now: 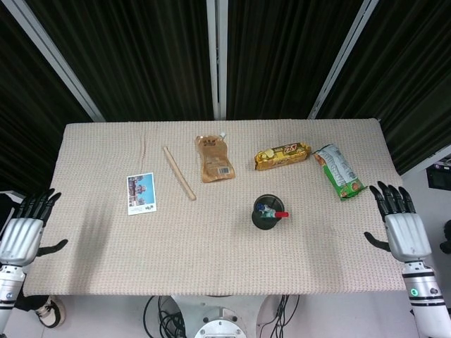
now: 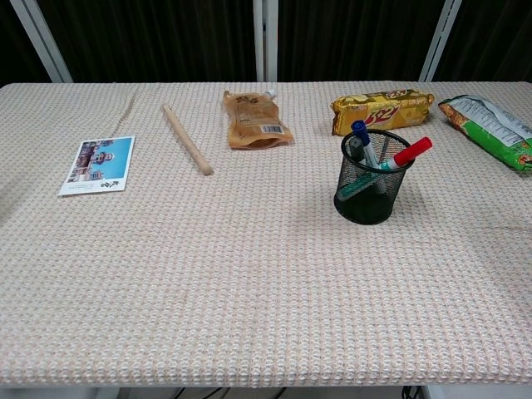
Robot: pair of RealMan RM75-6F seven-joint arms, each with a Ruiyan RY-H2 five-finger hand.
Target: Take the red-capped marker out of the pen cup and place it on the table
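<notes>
A black mesh pen cup [image 1: 266,213] [image 2: 371,184] stands upright right of the table's centre. The red-capped marker [image 1: 281,214] [image 2: 411,152] leans out of it to the right, beside a blue-capped pen [image 2: 359,131] and a green one. My right hand [image 1: 401,223] hovers over the table's right edge with its fingers spread, holding nothing, well to the right of the cup. My left hand [image 1: 22,230] hangs off the left edge, fingers apart and empty. Neither hand shows in the chest view.
On the woven cloth lie a postcard [image 1: 141,192], a wooden stick [image 1: 179,172], a brown pouch [image 1: 214,158], a yellow biscuit pack [image 1: 282,155] and a green snack bag [image 1: 339,171]. Bare cloth [image 2: 249,291] stretches in front of the cup.
</notes>
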